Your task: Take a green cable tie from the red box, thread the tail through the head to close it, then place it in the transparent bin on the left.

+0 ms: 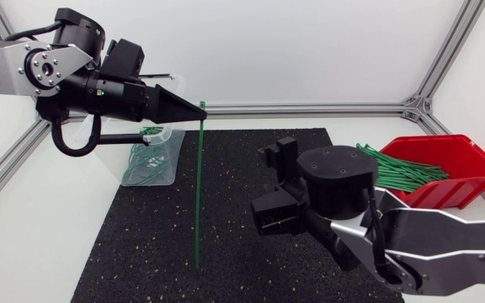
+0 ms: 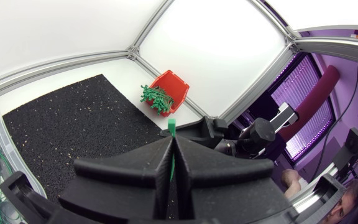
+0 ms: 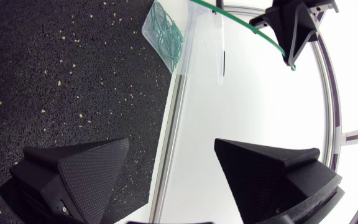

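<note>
1. One black speckled mat (image 1: 226,219) covers the middle of the table.
2. There are two arms. The left arm (image 1: 49,67) comes in high at the rear left. The right arm (image 1: 428,244) comes in low at the front right.
3. There are two grippers.
   - The left gripper (image 1: 199,108) has its fingers pressed together on one green cable tie (image 1: 199,194), just beside the bin. In its own wrist view the tie's end pokes out between the closed tips (image 2: 171,138).
   - The right gripper (image 1: 268,181) is over the mat, between the held tie and the red box. Its fingers are spread wide with nothing between them (image 3: 171,144).
4. One red box (image 1: 457,192) sits at the right, off the mat's edge. It holds a bundle of green ties (image 1: 402,172), too many and too overlapped to count, and some stick out over its left rim.
5. One transparent bin (image 1: 173,151) stands at the mat's rear left corner. It holds a few closed green loops (image 1: 146,160); their number cannot be told.
6. The held tie is still open and unthreaded. In the head view it runs straight from the left fingertips towards the mat's front. Whether its far end touches the mat cannot be told.
</note>
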You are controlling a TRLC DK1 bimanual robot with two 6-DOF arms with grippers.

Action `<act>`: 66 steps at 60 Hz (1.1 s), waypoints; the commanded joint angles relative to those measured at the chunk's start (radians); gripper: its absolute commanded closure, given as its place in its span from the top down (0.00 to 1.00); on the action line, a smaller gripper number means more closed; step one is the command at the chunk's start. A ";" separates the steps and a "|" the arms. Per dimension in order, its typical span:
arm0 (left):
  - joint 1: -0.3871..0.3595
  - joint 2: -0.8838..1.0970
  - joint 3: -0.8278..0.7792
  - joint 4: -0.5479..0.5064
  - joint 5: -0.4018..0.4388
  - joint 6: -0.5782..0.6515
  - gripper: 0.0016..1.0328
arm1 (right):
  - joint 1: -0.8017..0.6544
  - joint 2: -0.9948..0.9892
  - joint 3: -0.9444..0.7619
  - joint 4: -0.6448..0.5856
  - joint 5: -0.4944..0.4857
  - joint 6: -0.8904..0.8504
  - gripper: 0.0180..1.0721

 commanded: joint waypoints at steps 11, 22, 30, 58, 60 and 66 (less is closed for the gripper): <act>-0.020 0.086 0.131 -0.053 0.015 0.043 0.03 | 0.043 0.031 -0.049 0.131 -0.009 -0.150 0.95; -0.029 0.127 0.209 -0.099 0.015 0.048 0.03 | 0.095 0.034 -0.052 0.174 -0.037 -0.205 0.96; -0.041 0.152 0.264 -0.137 0.015 0.048 0.03 | 0.139 0.034 -0.061 0.199 -0.043 -0.244 0.95; -0.049 0.242 0.387 -0.228 0.002 0.071 0.03 | 0.219 0.130 -0.071 0.297 -0.071 -0.322 0.95; -0.050 0.252 0.398 -0.241 0.002 0.075 0.03 | 0.219 0.149 -0.071 0.308 -0.075 -0.328 0.95; -0.057 0.278 0.433 -0.281 -0.004 0.095 0.03 | 0.216 0.201 -0.072 0.367 -0.097 -0.363 0.95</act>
